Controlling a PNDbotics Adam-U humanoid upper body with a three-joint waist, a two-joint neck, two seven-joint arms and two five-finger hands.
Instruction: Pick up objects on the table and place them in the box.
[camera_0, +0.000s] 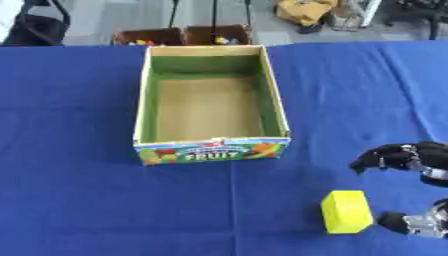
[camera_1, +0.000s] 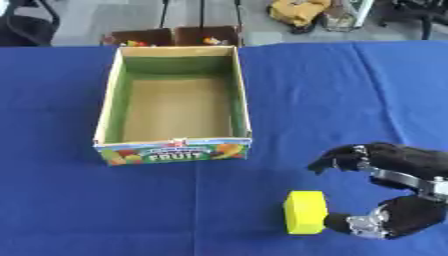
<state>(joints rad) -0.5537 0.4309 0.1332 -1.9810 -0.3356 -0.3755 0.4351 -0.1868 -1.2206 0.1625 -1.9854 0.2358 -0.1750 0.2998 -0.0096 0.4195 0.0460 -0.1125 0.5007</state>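
Thumb close to the yellow block (camera_1: 305, 212), the right robot hand (camera_1: 394, 192) is arching wide beside it, fingers curved above, apparently preparing a grasp; the box (camera_1: 241, 100) is waiting ahead-left.

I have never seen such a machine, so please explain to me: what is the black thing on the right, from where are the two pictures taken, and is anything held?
Both pictures come from one stereo camera in a humanoid robot's head, looking down at a blue table. The black thing is its right hand, fingers curved above and thumb below a yellow block. The thumb is close to the block; it is not lifted yet. An open cardboard box marked FRUIT lies ahead, nothing inside. The left hand is not visible.
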